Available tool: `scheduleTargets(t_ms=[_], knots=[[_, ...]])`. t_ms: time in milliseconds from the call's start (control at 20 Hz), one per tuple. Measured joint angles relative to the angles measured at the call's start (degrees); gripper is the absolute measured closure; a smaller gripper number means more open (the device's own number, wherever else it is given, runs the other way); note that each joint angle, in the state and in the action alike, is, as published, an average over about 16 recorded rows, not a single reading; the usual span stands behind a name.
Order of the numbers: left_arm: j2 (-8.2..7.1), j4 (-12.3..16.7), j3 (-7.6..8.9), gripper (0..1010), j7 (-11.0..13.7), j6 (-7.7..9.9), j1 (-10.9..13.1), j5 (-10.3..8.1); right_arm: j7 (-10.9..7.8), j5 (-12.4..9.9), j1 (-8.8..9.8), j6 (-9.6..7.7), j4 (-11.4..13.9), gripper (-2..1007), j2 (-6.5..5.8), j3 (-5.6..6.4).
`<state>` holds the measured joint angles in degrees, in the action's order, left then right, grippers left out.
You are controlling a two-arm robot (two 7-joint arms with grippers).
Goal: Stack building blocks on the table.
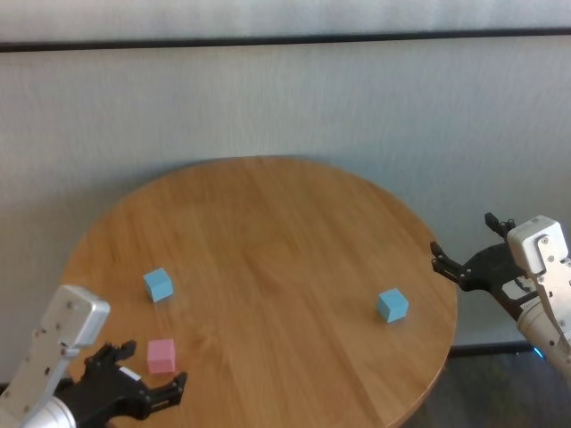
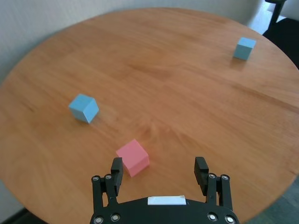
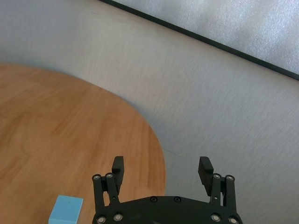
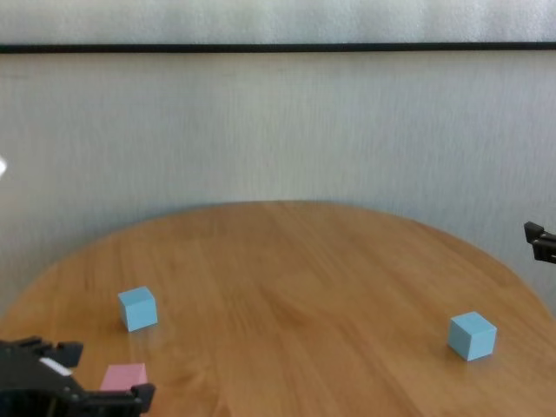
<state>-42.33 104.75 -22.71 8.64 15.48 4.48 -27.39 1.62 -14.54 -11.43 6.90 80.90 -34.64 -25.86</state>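
Note:
Three building blocks lie apart on the round wooden table (image 1: 268,223). The pink block (image 1: 161,355) (image 2: 133,157) (image 4: 123,377) sits near the front left edge. One light blue block (image 1: 158,284) (image 2: 84,108) (image 4: 138,308) lies just beyond it. The other blue block (image 1: 392,305) (image 2: 245,48) (image 3: 66,210) (image 4: 472,335) is at the right. My left gripper (image 1: 152,367) (image 2: 159,163) hovers open just short of the pink block, holding nothing. My right gripper (image 1: 464,236) (image 3: 161,161) hangs open and empty beyond the table's right edge, near the right blue block.
A pale wall (image 1: 285,98) with a dark horizontal strip stands behind the table. Bare wood stretches across the table's middle and back (image 4: 287,261). The floor shows past the table's right edge (image 3: 210,116).

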Motion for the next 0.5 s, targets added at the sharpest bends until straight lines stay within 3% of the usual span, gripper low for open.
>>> scheduleTargets(t_ms=[200, 500], knots=[[0.93, -0.16, -0.51, 8, 0.02, 2.47, -0.57, 0.75, 0.0, 0.0, 0.0, 0.0, 0.0, 1, 0.0, 0.0], [2.14, -1.26, -1.14, 8, 0.84, 4.84, -1.9, 2.22, 0.0, 0.0, 0.0, 0.0, 0.0, 0, 0.0, 0.0]])
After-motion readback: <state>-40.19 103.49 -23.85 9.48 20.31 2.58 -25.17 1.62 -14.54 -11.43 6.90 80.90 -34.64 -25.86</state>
